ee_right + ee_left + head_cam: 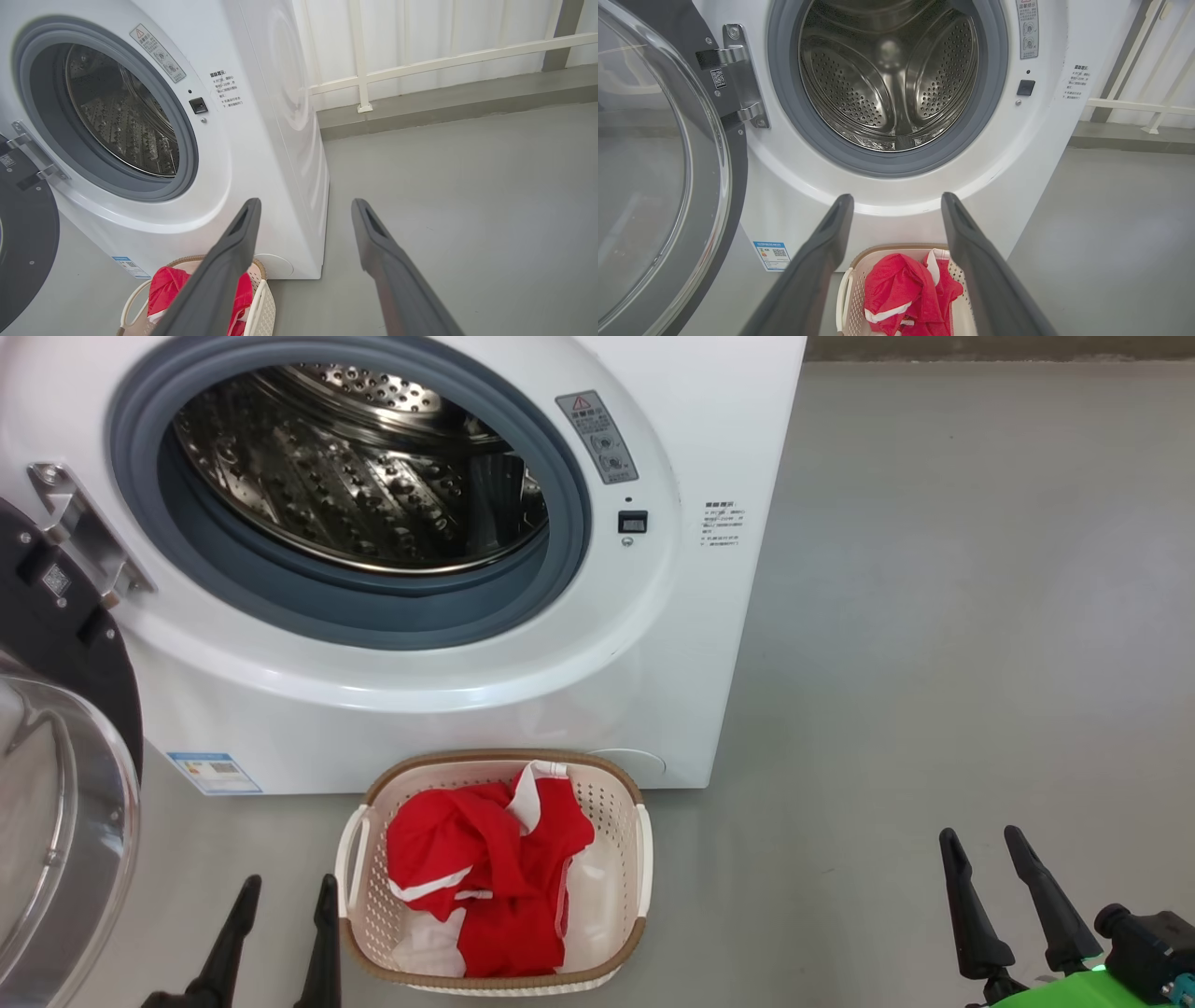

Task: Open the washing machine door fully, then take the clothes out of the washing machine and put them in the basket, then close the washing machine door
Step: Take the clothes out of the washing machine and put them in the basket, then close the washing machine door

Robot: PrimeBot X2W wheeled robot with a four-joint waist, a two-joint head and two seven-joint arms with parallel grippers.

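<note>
door-close being set up | clothes (485, 877) being seen in basket (504, 758), 6 o'clock of empty-looking drum (355, 467) | washing machine door (47, 803) swung wide at 9 o'clock | left gripper (288, 887), right gripper (980, 835): spread, empty | push being advised on door's outer rim, clear of basket

In the head view, the washing machine (448, 709) occupies the upper left and centre of the frame, with its drum (355, 467) at the top. The washing machine door (56, 803) hangs at the left edge, hinged on the machine's left side. The basket (504, 758) stands on the floor (934, 663) at lower centre, directly before the machine and apparently just short of touching it. The clothes (485, 877) lie in the basket. The left gripper (288, 887) sits just left of the basket. The right gripper (982, 838) is at lower right, well apart.
</note>
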